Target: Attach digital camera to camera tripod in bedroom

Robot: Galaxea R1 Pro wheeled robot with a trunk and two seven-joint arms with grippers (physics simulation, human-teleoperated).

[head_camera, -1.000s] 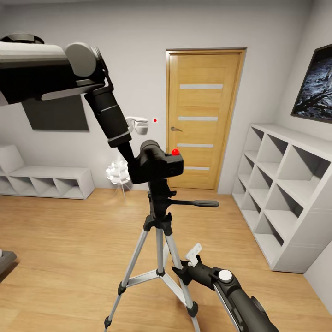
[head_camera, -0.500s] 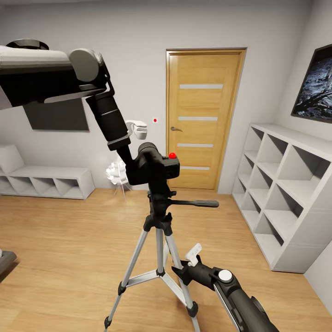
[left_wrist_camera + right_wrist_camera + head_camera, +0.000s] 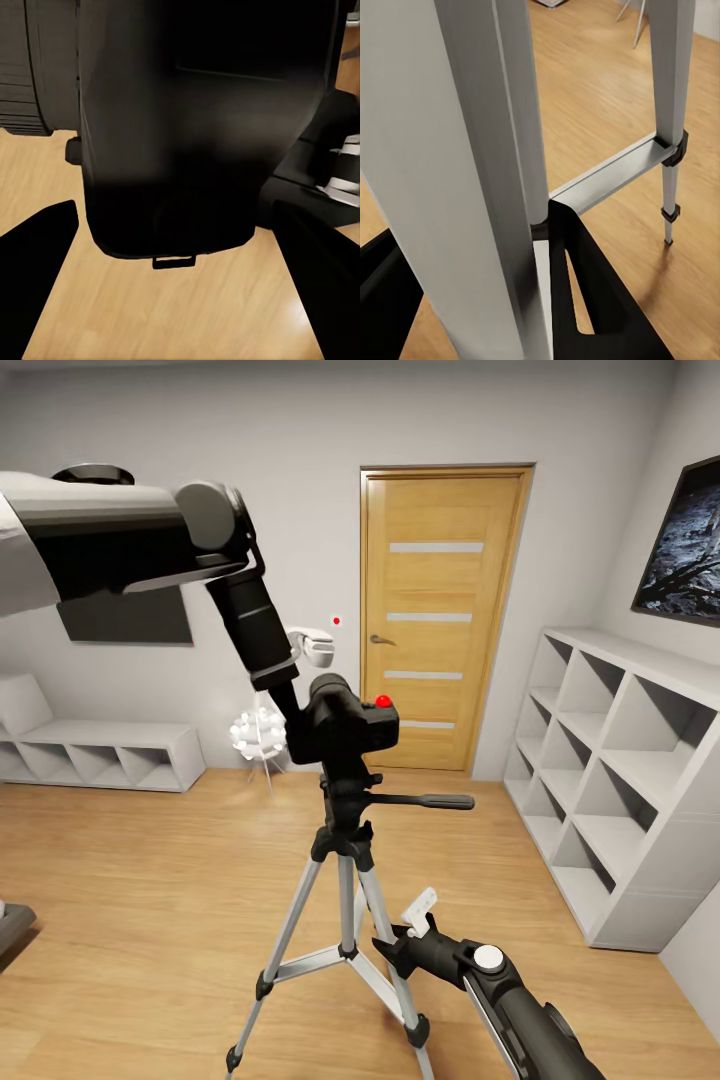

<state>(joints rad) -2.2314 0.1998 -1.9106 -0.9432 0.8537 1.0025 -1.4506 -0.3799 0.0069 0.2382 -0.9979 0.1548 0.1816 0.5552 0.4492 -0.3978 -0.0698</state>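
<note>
From my head camera the digital camera [image 3: 345, 728] sat directly on top of the black head of the camera tripod [image 3: 345, 860], its red button facing up and its lens pointing toward twelve o'clock. My left gripper [image 3: 300, 732] came in from about ten o'clock, down the long black forearm, and met the body at its left end. In the left wrist view the camera body [image 3: 202, 127] loomed between the two dark fingers [image 3: 37, 285], which stood on either side of it, so I read the jaws as closed on it, spread only as far as the body's width.

My right gripper [image 3: 400, 950] was low, at roughly five o'clock from the tripod's hub, pressed up against a leg. Through the right wrist view a silver leg [image 3: 472, 172] ran just in front of the lens, with one black finger [image 3: 585, 292] beside it and the cross brace beyond. I could not tell whether those jaws had hold of the leg.

The wooden door [image 3: 440, 615] stood at twelve o'clock behind the tripod, and the white shelf unit [image 3: 620, 770] at three o'clock.
</note>
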